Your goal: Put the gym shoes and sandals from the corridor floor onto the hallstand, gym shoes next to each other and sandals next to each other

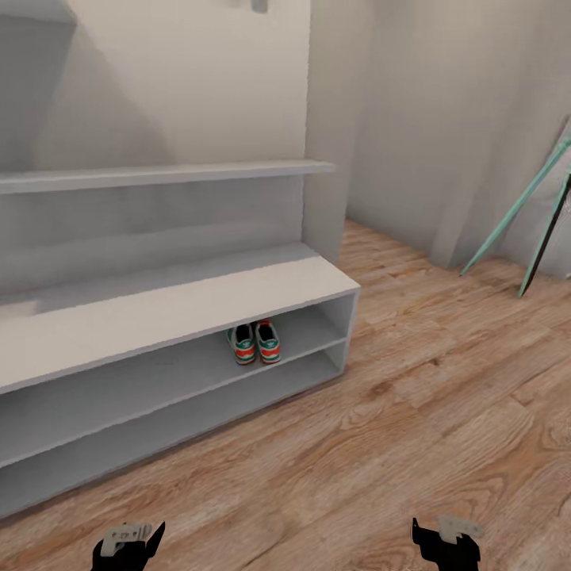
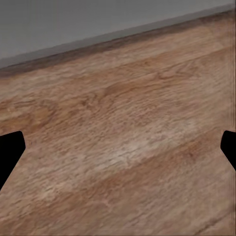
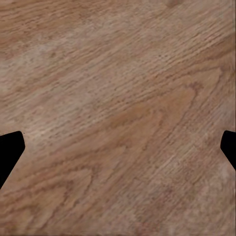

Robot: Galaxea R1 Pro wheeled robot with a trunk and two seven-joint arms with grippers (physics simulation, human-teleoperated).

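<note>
Green, orange-red and white gym shoes (image 1: 256, 342) are sitting paired on the pale grey hallstand's (image 1: 182, 305) upper shelf, satisfying adjacency. Left gripper (image 2: 118, 152) and right gripper (image 3: 118, 152) are hanging apart, empty, over wood-plank floor (image 1: 444, 381).

**Hidden, cropped and unclear items**

Hallstand (image 1: 182, 305): cut off at 9 o'clock of the head view; full length not visible. Upper wall portion cropped at 12 o'clock.

Two gym shoes (image 1: 256, 342): seen heel-on inside the upper shelf row, side by side; toes and laces hidden; too small to tell whether touching.

Leaning teal and dark poles (image 1: 523, 214): cropped at 3 o'clock; upper ends out of frame, identity not determinable.

Left gripper (image 1: 127, 543) and right gripper (image 1: 446, 541): cropped at 6 o'clock of the head view. In the wrist views, only dark fingertips (image 2: 9, 152) (image 3: 9, 152) at the picture edges.

Grey band (image 2: 98, 24) beyond the corridor floor (image 2: 118, 147): blurred; wall or furniture not distinguishable.
</note>
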